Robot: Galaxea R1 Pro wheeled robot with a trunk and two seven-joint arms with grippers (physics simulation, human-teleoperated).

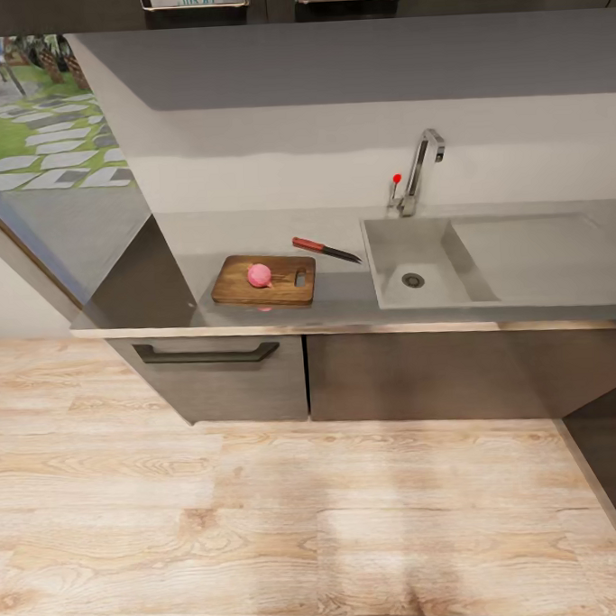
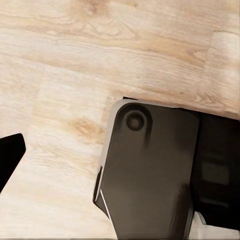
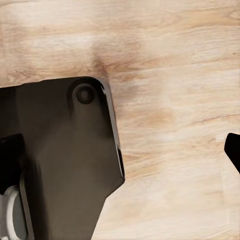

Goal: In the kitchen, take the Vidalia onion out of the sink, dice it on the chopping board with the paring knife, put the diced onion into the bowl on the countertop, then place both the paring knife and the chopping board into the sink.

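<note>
Board (image 1: 263,280): on countertop (image 1: 344,297), left of sink (image 1: 414,262).
Onion (image 1: 259,274): on board.
Knife (image 1: 326,249): on countertop, between board and sink, behind board.

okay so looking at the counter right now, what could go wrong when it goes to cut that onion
The round pink onion sits loose on the chopping board and may roll when pressed. The paring knife lies close to the sink edge; a clumsy grasp could nudge it in. The board sits near the countertop front edge and could slide off.

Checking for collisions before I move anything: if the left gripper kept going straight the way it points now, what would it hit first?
Most likely the wooden floor: the left wrist view looks along the fingers onto floor planks, with the robot's dark base alongside. Depth is unclear.
</note>
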